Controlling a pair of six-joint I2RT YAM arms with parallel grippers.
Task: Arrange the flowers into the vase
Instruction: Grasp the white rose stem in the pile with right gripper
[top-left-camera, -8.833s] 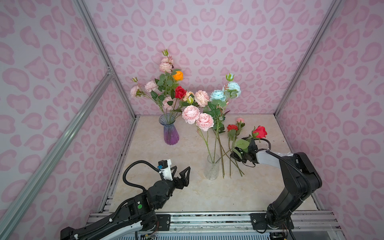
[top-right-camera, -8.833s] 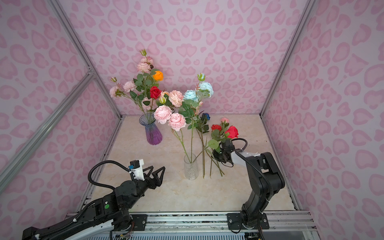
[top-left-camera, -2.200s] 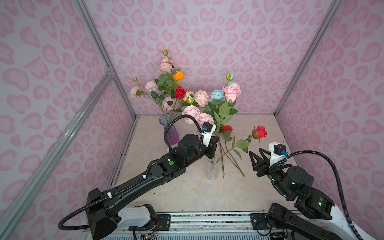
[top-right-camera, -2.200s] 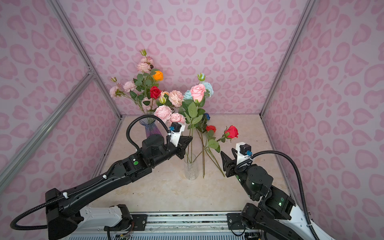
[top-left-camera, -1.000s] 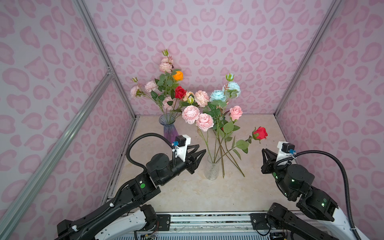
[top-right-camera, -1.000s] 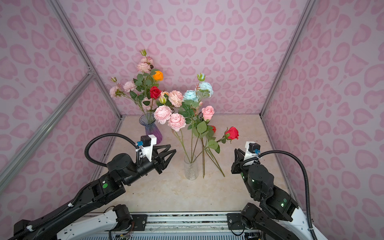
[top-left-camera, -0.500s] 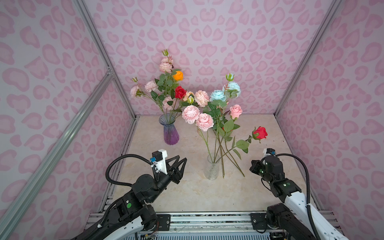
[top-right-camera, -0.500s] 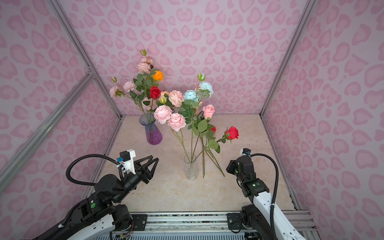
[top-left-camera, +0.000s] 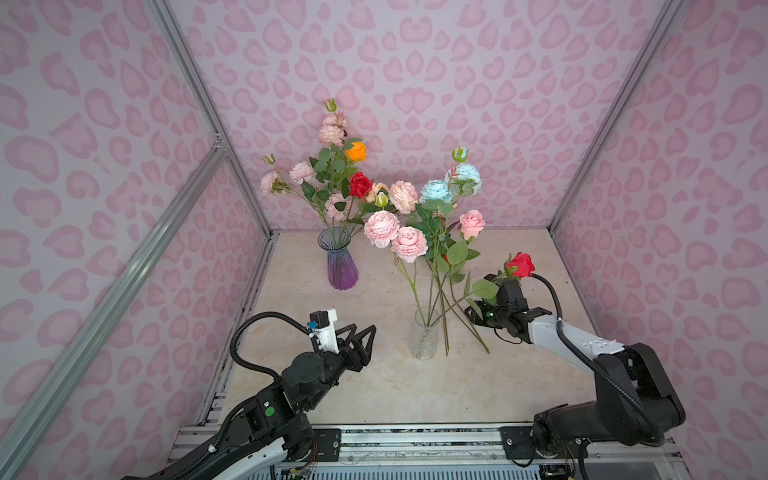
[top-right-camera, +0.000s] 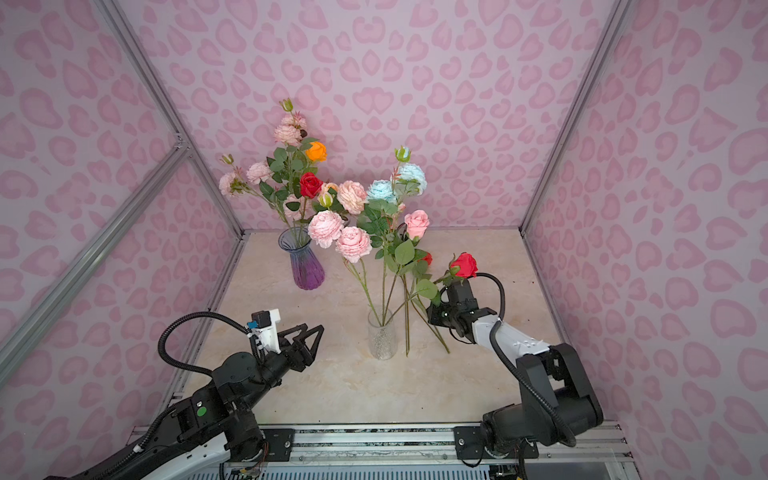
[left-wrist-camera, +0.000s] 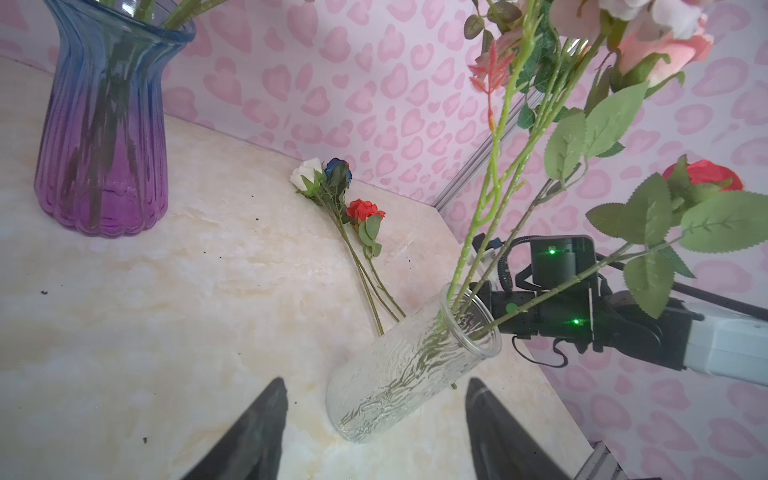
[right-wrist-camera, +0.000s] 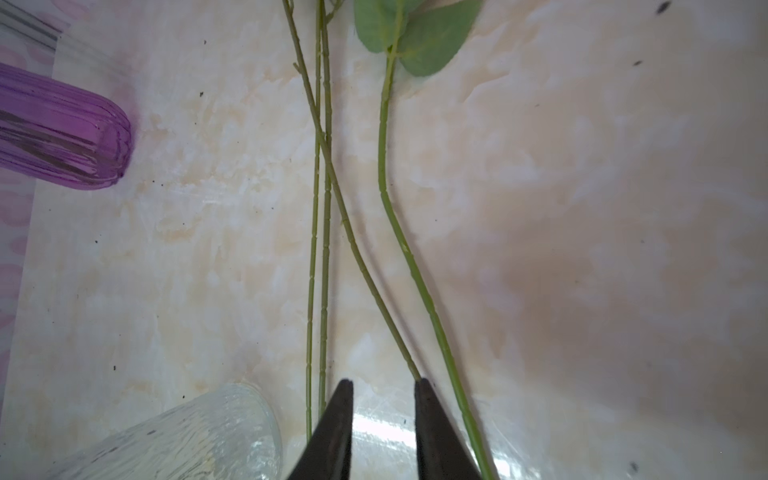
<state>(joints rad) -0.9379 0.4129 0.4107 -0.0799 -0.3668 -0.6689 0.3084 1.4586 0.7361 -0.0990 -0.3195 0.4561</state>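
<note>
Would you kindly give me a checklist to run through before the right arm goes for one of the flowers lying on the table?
1. The clear glass vase stands upright: ok.
2. The left end effector is open, empty and apart from that vase: ok.
3. The right end effector has its jaws parted with nothing between them: ok.
4. A stem is centred between its jaws: not ok; the nearest loose stem runs to one fingertip.
5. All flowers are in a vase: not ok; a white rose, a blue rose and a small red flower lie on the table.
6. Clearance from the leaning red rose: cannot tell; its leaves hang close by the right arm.
</note>
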